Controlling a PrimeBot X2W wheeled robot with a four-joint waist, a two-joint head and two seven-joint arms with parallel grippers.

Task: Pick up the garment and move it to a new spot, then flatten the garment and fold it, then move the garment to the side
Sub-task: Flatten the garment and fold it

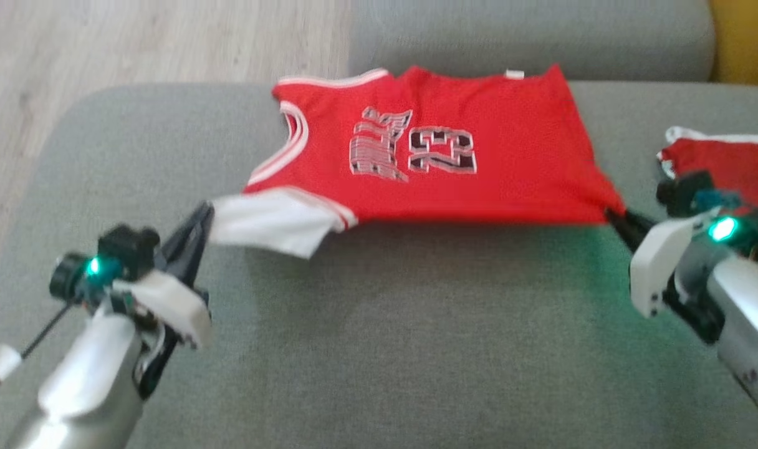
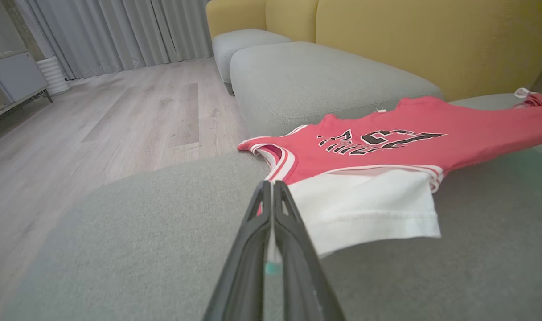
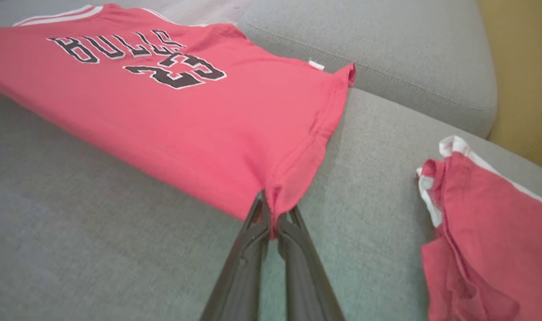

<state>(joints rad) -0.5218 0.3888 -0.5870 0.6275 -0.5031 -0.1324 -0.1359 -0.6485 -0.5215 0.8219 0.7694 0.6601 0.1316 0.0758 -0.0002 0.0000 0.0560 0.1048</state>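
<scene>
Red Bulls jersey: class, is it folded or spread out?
Spread out: the jersey shows its printed front unfolded, stretched between the left gripper and right gripper.

You're working in a home living room. You can tell by the grey sofa seat (image 2: 164,249) with yellow backrests (image 2: 431,40) behind it, a second grey cushion (image 2: 306,76) at its far edge, the pale wood floor (image 2: 97,133), full-length grey curtains (image 2: 119,31) and a low cabinet (image 2: 17,76) near them.
</scene>
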